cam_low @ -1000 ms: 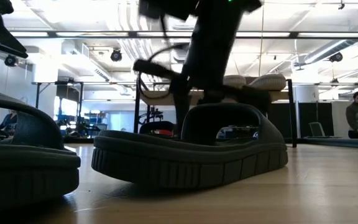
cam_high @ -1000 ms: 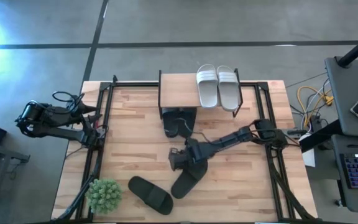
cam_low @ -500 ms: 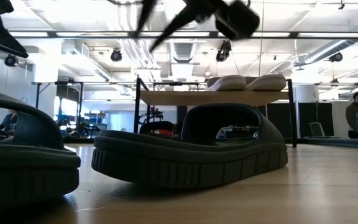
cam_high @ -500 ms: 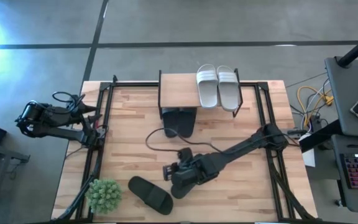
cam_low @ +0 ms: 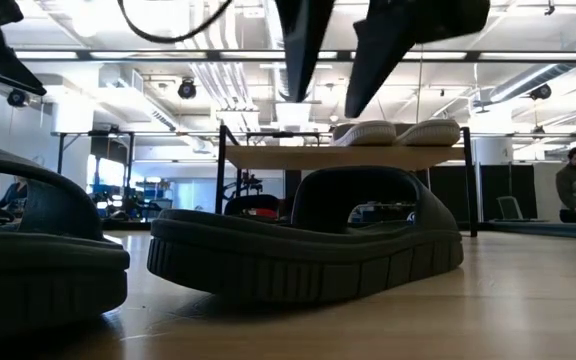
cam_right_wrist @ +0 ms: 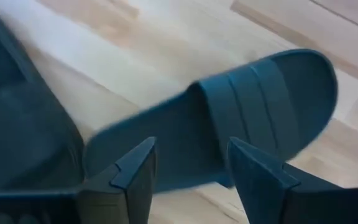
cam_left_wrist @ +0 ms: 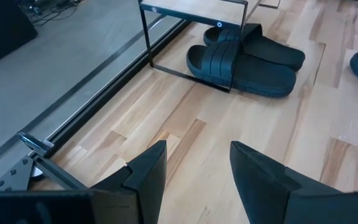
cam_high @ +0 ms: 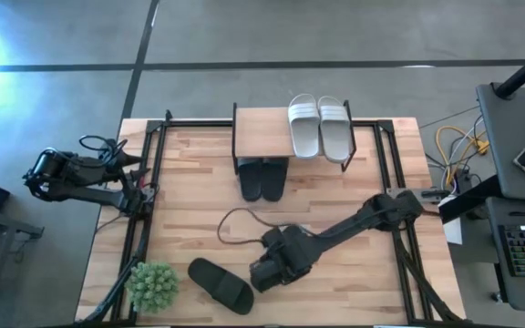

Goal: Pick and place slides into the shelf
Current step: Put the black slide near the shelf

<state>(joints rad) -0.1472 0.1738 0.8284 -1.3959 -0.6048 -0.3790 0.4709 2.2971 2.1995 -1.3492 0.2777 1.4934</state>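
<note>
Right hand (cam_right_wrist: 188, 171), fingers spread and empty, hovers over flat black rubber slide (cam_right_wrist: 229, 112) on wooden counter (cam_high: 190, 182); light, flexible, probably best gripped by its strap.

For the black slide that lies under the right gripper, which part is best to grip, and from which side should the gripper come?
Probably the strap. The black slide lies flat, sole down, and its strap arches clear of the footbed, so a finger could slip under it. The right gripper, open and already just above it, should come straight down, one finger inside the arch and one outside.
</note>
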